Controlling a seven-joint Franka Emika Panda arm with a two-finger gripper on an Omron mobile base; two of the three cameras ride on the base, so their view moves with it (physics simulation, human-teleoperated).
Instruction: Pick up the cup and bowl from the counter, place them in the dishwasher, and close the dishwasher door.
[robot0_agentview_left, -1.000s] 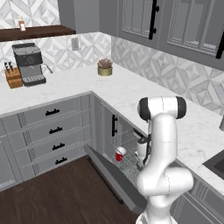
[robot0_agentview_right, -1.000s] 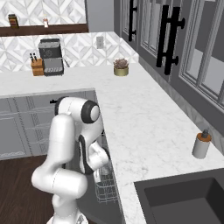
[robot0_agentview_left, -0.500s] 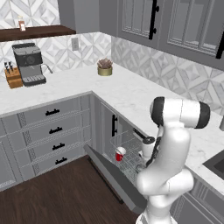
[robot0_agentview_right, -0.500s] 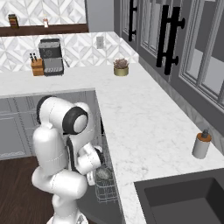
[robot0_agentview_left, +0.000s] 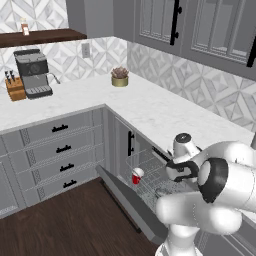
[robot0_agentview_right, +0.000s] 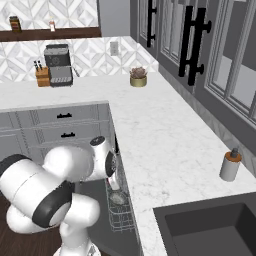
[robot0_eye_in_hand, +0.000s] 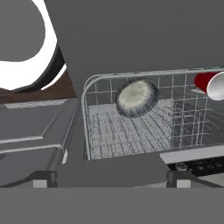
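The dishwasher door (robot0_agentview_left: 125, 196) lies folded down and the wire rack (robot0_agentview_left: 150, 175) is pulled out under the counter (robot0_agentview_left: 165, 115). The red cup (robot0_agentview_left: 136, 176) lies in the rack near its door end; in the hand view the cup (robot0_eye_in_hand: 210, 84) shows on its side at the right edge. The grey bowl (robot0_eye_in_hand: 137, 97) rests tilted on edge in the rack (robot0_eye_in_hand: 131, 131), and the right base view has the bowl (robot0_agentview_right: 118, 198) beside the arm. My gripper (robot0_eye_in_hand: 111, 178) hangs over the rack, open, its fingertips (robot0_eye_in_hand: 43, 177) wide apart with nothing between them, clear of the bowl.
A coffee machine (robot0_agentview_left: 32, 74), knife block (robot0_agentview_left: 16, 87) and plant pot (robot0_agentview_left: 119, 77) stand at the back of the counter. A soap dispenser (robot0_agentview_right: 230, 165) stands by the sink (robot0_agentview_right: 210, 230). Grey drawers (robot0_agentview_left: 60, 150) and wood floor (robot0_agentview_left: 60, 220) lie left of the door.
The arm's upper links have swung down and back, away from the rack. The cup has stayed where it was in the rack.
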